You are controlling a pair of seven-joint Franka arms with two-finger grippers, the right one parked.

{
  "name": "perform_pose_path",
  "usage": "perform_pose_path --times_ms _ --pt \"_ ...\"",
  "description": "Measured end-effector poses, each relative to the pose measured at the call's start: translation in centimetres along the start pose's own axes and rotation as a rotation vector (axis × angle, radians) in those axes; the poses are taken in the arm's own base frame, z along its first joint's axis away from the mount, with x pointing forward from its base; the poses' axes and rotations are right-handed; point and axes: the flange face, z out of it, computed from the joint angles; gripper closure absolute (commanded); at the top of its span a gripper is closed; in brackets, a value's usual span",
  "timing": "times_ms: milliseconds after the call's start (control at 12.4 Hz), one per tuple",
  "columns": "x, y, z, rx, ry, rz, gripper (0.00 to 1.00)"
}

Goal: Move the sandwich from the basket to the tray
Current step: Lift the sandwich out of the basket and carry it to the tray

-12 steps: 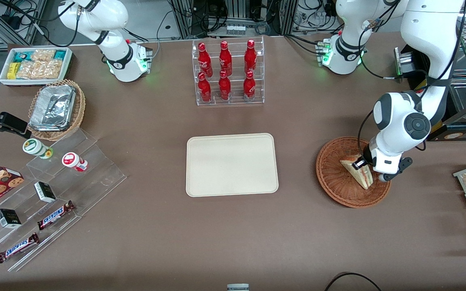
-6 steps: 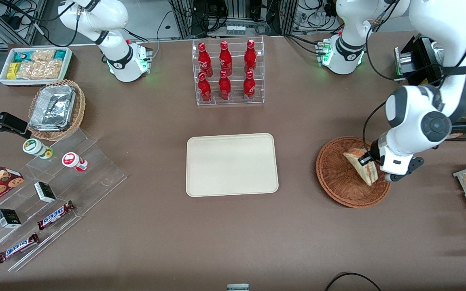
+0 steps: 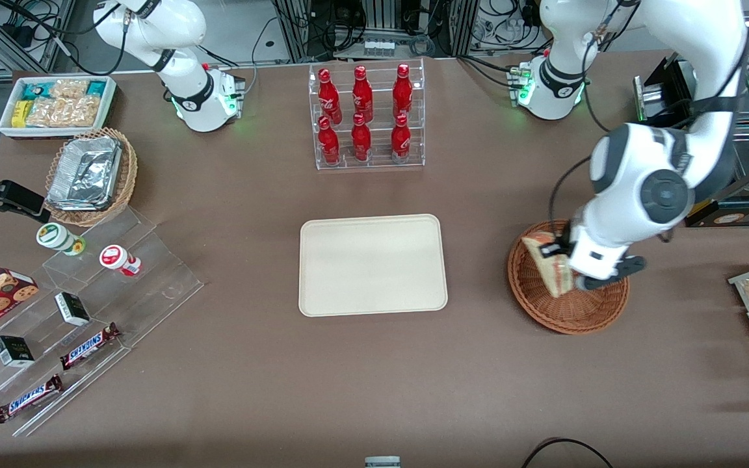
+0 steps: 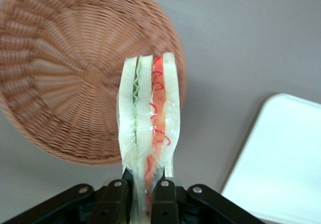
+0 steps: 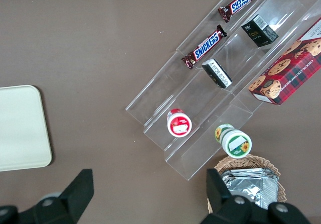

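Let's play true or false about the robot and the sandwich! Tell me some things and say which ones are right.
1. The gripper is holding the sandwich. True: its fingers are shut on the wedge's narrow end.
2. The sandwich is lying flat on the tray. False: it is lifted above the basket, and nothing lies on the tray.
3. The basket has another sandwich in it. False: the wrist view shows only bare wicker.
4. The tray sits nearer the front camera than the rack of red bottles. True.
5. The sandwich has red and green filling layers. True.
6. The gripper hovers over the Snickers bars. False: it is over the basket, toward the working arm's end of the table.
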Motion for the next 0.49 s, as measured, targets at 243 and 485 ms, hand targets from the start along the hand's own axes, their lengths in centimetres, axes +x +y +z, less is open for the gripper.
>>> perform_pose_path --times_ms 243,485 --pt "-2.7 6.0 1.1 -0.023 -0.024 0.100 1.00" --pt "-6.0 13.0 2.5 -0.056 -0.043 0.162 1.00"
